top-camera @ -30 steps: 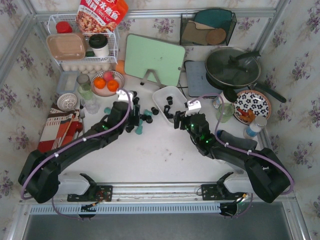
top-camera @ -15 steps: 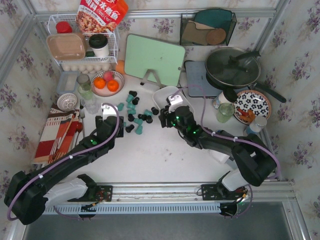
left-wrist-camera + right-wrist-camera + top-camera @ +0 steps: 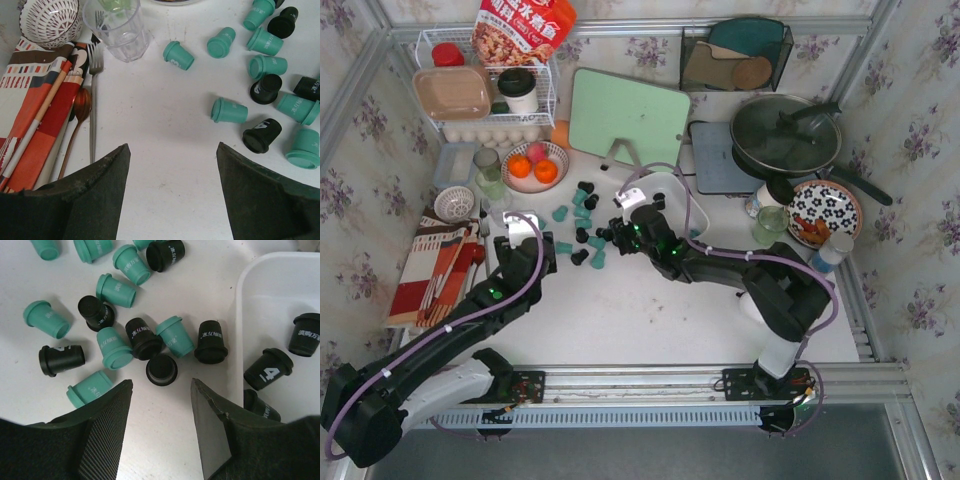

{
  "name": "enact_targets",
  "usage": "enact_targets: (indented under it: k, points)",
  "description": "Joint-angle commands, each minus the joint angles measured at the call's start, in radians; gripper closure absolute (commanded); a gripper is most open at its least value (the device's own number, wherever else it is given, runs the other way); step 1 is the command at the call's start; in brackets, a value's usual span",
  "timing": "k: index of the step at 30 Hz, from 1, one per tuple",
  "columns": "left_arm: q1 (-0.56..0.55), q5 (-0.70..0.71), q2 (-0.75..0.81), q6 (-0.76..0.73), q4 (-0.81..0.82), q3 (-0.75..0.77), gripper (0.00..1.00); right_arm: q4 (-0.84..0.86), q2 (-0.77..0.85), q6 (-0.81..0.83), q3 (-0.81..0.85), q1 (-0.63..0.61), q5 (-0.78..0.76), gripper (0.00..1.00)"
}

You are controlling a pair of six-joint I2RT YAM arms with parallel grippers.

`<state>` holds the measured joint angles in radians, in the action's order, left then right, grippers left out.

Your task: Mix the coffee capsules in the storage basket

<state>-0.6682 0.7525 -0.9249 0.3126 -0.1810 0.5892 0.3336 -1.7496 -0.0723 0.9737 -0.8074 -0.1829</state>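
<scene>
Left of the storage basket (image 3: pixel 672 188), top view: most coffee capsules (image 3: pixel 581 236) lie loose on tabletop (image 3: pixel 650 300). Left wrist: left pincer (image 3: pixel 172 147) spread, empty, further left. Right wrist: right pincer (image 3: pixel 161 381) spread over a black capsule (image 3: pixel 161 369) beside basket wall. Pick-up step, prob.; next needs pinching it squarely.

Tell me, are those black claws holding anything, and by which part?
Nothing is held. Both are open: the left gripper over white tabletop, the right gripper above teal and black plastic capsules.
</scene>
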Motion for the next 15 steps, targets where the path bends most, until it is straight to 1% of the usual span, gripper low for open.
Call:
enact_targets:
  k: [1, 7, 15]
  points:
    - [-0.001, -0.004, 0.0, 0.017, -0.024, 0.017, 0.27, -0.06, -0.068, 0.001, 0.069, -0.001, -0.017, 0.43]
    - [-0.001, -0.016, 0.008, 0.022, -0.03, 0.021, 0.27, -0.116, -0.159, -0.003, 0.143, -0.001, -0.017, 0.43]
    - [-0.001, -0.019, 0.015, 0.025, -0.036, 0.021, 0.27, -0.138, -0.214, 0.004, 0.188, -0.001, -0.037, 0.43]
